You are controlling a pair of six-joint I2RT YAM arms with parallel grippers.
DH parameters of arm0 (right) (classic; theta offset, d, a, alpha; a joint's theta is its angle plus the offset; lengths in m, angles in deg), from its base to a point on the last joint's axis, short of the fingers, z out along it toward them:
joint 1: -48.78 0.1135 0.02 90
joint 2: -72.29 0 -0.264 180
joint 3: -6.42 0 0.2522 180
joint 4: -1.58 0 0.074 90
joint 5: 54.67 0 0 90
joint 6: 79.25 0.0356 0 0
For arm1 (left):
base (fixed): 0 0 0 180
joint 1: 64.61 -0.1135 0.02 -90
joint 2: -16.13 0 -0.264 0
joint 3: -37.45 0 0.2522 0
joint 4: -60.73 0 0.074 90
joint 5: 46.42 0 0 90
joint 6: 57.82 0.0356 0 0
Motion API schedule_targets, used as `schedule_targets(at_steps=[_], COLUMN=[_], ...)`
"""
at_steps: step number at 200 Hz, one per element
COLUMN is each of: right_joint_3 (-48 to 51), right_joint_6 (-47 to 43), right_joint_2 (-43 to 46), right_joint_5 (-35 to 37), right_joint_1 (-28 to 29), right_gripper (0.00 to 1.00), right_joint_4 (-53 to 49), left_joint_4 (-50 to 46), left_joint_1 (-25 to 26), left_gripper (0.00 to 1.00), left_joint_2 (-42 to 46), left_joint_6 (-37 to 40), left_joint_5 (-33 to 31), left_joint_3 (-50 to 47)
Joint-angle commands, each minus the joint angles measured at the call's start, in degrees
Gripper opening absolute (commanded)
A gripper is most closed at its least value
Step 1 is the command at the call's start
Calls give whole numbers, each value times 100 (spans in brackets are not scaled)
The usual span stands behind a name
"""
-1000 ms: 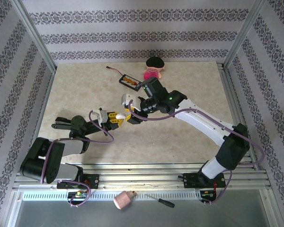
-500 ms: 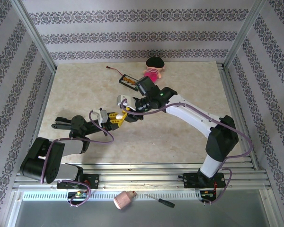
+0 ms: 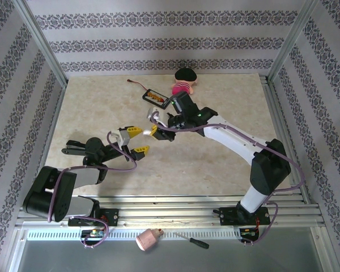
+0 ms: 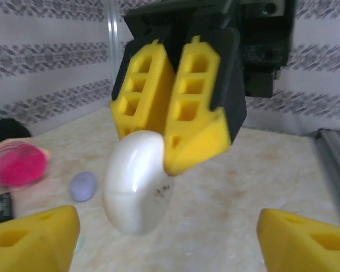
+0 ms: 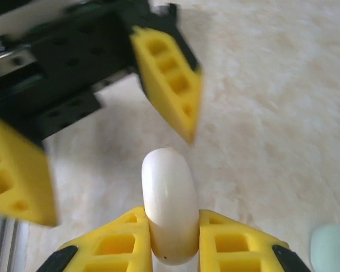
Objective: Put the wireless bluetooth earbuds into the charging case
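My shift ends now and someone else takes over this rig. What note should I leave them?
Left claw: open wide, holding nothing, facing the right claw.
Right claw: shut on the white case, gripped at one end.
On the table: a lavender piece and a mint piece, both too blurred to tell earbud from case.
Done: the white case is in hand; it looks closed, with nothing inserted.
Left: probably open it, then fetch and seat the earbuds.
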Motion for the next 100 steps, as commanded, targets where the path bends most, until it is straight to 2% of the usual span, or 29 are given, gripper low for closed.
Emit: schedule_targets(at_steps=[1,28,53,100], right_joint_3=[348,942,1280,1888], right_joint_6=[1605,3044,4156,5163], right_joint_2=[187,344,344,40], right_joint_5=[696,1047,1228,916], right_joint_1=[-246,-478,-693,-861], right_gripper=[16,16,16,20], right_joint_4=[1186,1739,1657,1698], left_joint_4=[-876,-2165,-3380,-4037], left_joint_1=[73,290,597,888], left_gripper=[92,97,99,100], left_joint_2=[374,829,1095,1095], left_joint_6=[781,1547,2239,2519], left_joint_5=[-599,-1018,-1427,-1622], left_joint_3=[13,199,468,737])
